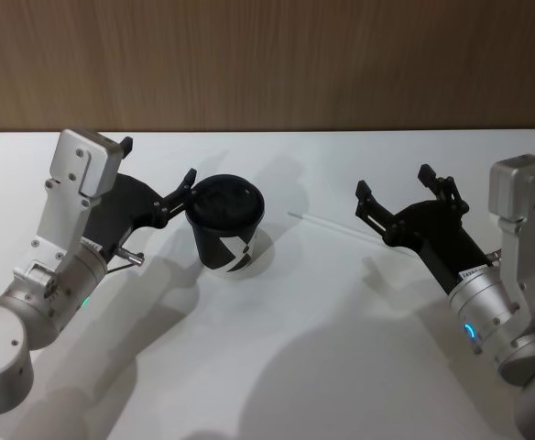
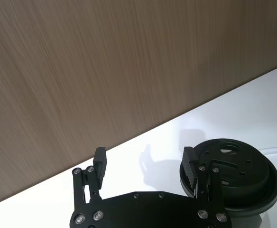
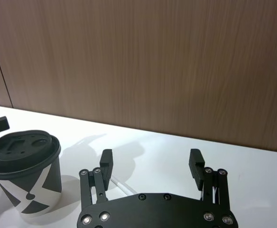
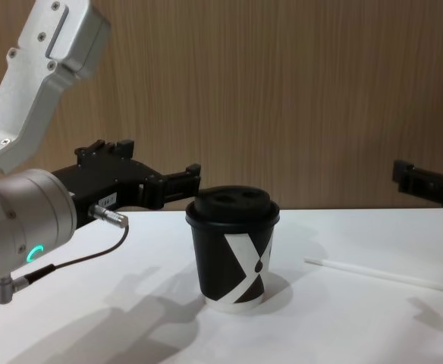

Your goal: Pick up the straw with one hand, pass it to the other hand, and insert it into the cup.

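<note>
The straw [image 1: 327, 223] lies flat on the white worktop [image 1: 295, 357], to the right of the cup [image 1: 226, 225] and apart from it, with one tip pointing toward the cup. Only that nearer stretch is plain to see. In the head view the far end slips under the right gripper [image 1: 396, 181], and in the chest view it runs off the picture's edge. From the right wrist, just a short white piece shows between the fingers, close to the finger on the cup's side. The rest is hidden behind the black gripper body (thin pale lines by the other finger could be straw or wiring; I cannot tell which).

The right gripper's jaws stand wide open and hold nothing. They hang over the straw's far end, clear of it. In the chest view one of its fingertips sits about level with the cup's lid, and the rest of that gripper is cut off.

The left gripper [image 1: 158, 160] is on the cup's other side, its jaws likewise spread wide and empty. The cup stands outside them rather than between them. The finger nearer the cup is just beside the lid's rim, and it is hard to make out whether it touches. The cup is upright with its lid on, and its lower part is cut off in the left wrist view.
</note>
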Tool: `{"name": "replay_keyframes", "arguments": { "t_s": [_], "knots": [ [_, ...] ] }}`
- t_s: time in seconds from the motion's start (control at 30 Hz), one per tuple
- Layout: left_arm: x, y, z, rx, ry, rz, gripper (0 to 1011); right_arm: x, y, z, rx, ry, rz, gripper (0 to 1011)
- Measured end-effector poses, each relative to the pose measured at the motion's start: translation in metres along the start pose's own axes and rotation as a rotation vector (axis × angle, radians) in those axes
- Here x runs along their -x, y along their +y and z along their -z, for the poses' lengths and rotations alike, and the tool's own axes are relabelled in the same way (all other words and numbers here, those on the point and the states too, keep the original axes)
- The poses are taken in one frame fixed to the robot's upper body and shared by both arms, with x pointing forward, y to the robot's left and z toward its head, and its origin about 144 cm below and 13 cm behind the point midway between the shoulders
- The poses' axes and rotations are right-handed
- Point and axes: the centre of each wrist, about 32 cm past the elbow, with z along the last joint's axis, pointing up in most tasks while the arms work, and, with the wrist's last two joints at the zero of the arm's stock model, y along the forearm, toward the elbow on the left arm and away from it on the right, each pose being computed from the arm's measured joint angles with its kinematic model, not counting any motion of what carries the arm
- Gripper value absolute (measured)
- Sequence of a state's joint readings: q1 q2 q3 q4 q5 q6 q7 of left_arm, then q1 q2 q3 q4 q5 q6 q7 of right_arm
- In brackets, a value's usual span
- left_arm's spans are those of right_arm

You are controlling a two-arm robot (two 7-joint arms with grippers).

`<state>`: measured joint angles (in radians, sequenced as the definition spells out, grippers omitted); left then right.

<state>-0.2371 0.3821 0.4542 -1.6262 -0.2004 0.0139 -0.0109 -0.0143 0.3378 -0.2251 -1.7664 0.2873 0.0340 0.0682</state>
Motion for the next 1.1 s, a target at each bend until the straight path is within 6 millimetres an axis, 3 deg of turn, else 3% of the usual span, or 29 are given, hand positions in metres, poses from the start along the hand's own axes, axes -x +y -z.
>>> {"name": "replay_keyframes", "arguments": {
  "t_s": [0.33, 1.1],
  "knots": [
    [0.0, 0.0, 0.0, 0.0, 0.0, 0.0, 1003, -0.014, 0.003, -0.006, -0.007, -0.027, -0.058, 1001],
    [0.0, 0.0, 0.0, 0.0, 0.0, 0.0, 1003, -0.086, 0.014, -0.033, 0.097, -0.14, -0.292, 1001]
  ]
}}
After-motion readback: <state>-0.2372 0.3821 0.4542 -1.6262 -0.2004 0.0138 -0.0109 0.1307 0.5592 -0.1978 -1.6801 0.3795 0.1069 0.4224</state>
